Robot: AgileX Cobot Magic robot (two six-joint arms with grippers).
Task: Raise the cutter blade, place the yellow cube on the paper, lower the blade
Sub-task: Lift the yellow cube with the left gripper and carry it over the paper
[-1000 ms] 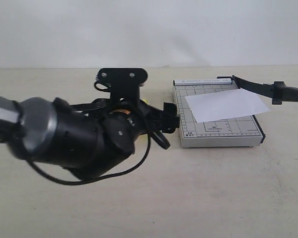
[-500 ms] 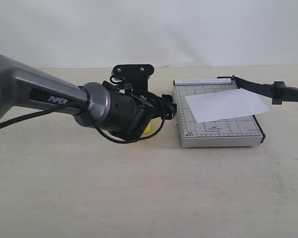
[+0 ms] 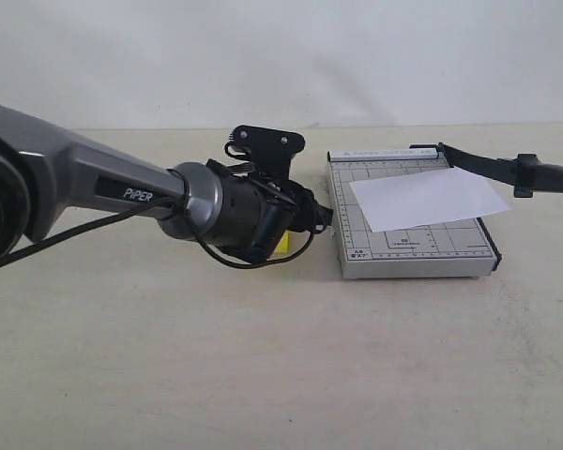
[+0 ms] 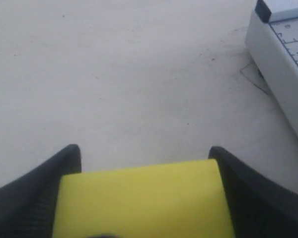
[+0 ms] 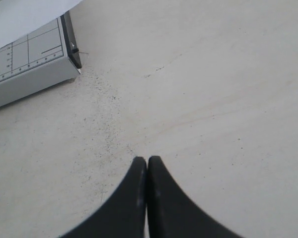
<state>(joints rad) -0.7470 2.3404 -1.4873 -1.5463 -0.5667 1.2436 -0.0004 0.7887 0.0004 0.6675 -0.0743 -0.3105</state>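
The yellow cube [image 4: 141, 201] sits deep between the two fingers of my left gripper [image 4: 144, 151], which are closing on its two sides. In the exterior view only a corner of the yellow cube [image 3: 281, 246] shows under the left gripper [image 3: 317, 216], just left of the grey gridded board [image 3: 394, 265]. The white paper [image 3: 427, 199] lies askew on the board, overhanging its right edge. The cutter blade [image 3: 493, 167] stands raised off the board, handle to the right. My right gripper [image 5: 147, 159] is shut on nothing, above bare table near a board corner [image 5: 69, 59].
The left arm's grey link [image 3: 122, 192] and a looping black cable [image 3: 249, 264] stretch across the left half of the table. A pale wall runs behind the table. The board's side wall [image 4: 280, 69] lies close to the left gripper.
The left arm has stretched out and shifted rightward toward the board. The cube's corner still shows below the wrist. Paper and raised blade have not moved.
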